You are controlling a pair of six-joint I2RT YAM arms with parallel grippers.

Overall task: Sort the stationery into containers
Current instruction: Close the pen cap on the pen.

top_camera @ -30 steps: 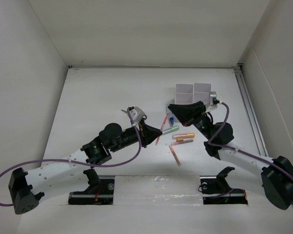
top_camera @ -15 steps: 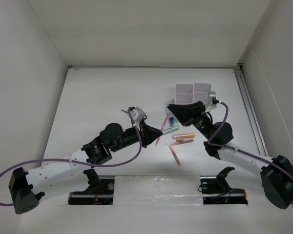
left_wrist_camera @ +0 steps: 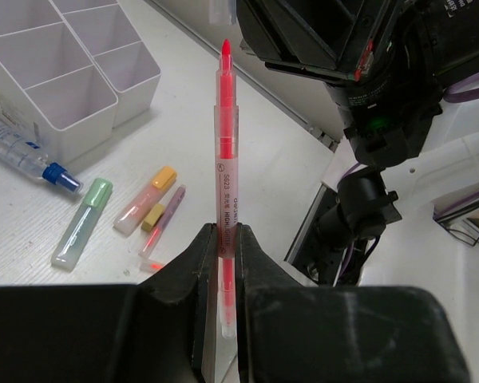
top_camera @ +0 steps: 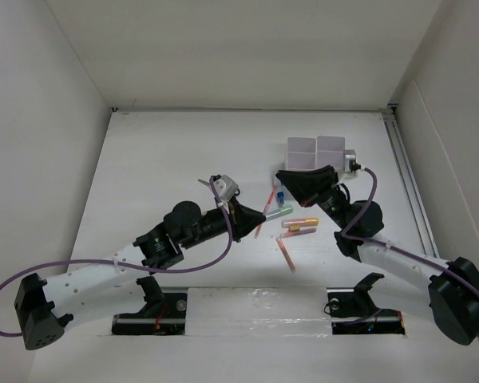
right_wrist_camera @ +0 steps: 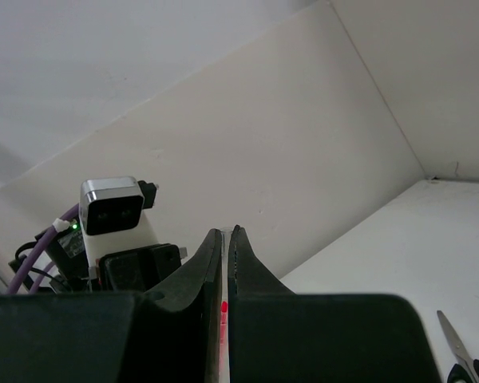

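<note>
My left gripper [left_wrist_camera: 223, 239] [top_camera: 260, 215] is shut on a pink-red highlighter [left_wrist_camera: 224, 152], uncapped, its tip pointing up at the right gripper [left_wrist_camera: 233, 9]. My right gripper [right_wrist_camera: 225, 233] [top_camera: 279, 176] is shut on a thin clear piece [right_wrist_camera: 223, 230] that looks like the highlighter's cap. A red tip shows between its jaws. On the table lie a green marker [left_wrist_camera: 81, 223] [top_camera: 278, 212], an orange marker [left_wrist_camera: 146, 199] [top_camera: 301, 223], a pink marker [left_wrist_camera: 167, 217], a blue-capped bottle [left_wrist_camera: 24, 154] and scissors [right_wrist_camera: 463, 357]. The white organiser [left_wrist_camera: 72, 96] [top_camera: 315, 150] stands behind them.
Another pinkish pen [top_camera: 287, 254] lies nearer the arm bases. White walls enclose the table on three sides. The right arm's gripper and cable [left_wrist_camera: 359, 215] fill the right of the left wrist view.
Almost nothing differs; the right gripper has shifted very slightly, and both grippers have stayed shut.
</note>
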